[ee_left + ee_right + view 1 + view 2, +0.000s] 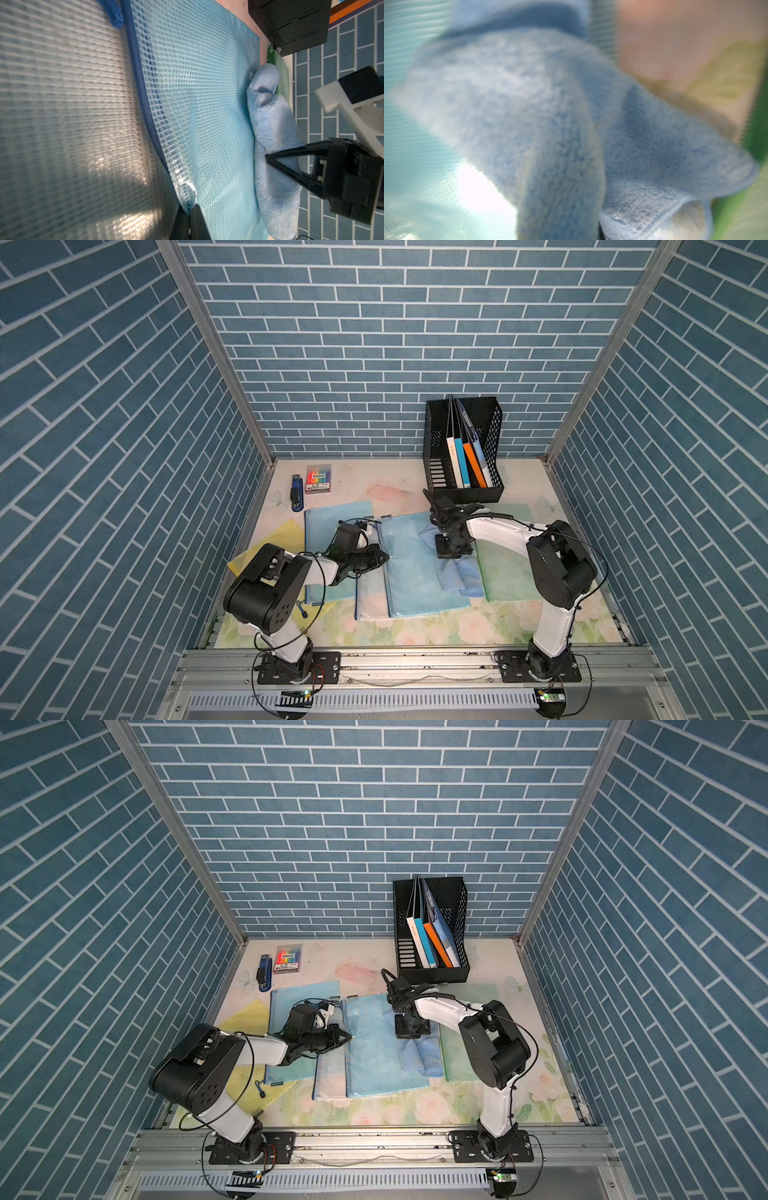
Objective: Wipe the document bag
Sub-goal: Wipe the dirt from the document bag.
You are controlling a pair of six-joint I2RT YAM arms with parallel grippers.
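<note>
The document bag (pixel 415 572) (pixel 374 1056) is a light blue mesh pouch lying flat mid-table. My left gripper (pixel 384 558) (pixel 348 1038) is shut on its left edge; in the left wrist view the jaws (pixel 189 214) pinch a raised fold of the bag (pixel 199 104). A fluffy blue cloth (pixel 459 578) (pixel 419 1058) (pixel 274 135) lies on the bag's right side. My right gripper (pixel 453 549) (pixel 411 1031) points down and is shut on the cloth's middle. The right wrist view is filled by the cloth (pixel 529 114), which hides the jaws there.
A black file rack (pixel 494 423) with books stands at the back right. A green bag (pixel 511 572) lies right of the cloth. A clear mesh bag (pixel 370 601), a teal bag (pixel 328 526) and a yellow bag (pixel 282 535) overlap at left. Stapler (pixel 296 497) and marker pack (pixel 319 480) sit back left.
</note>
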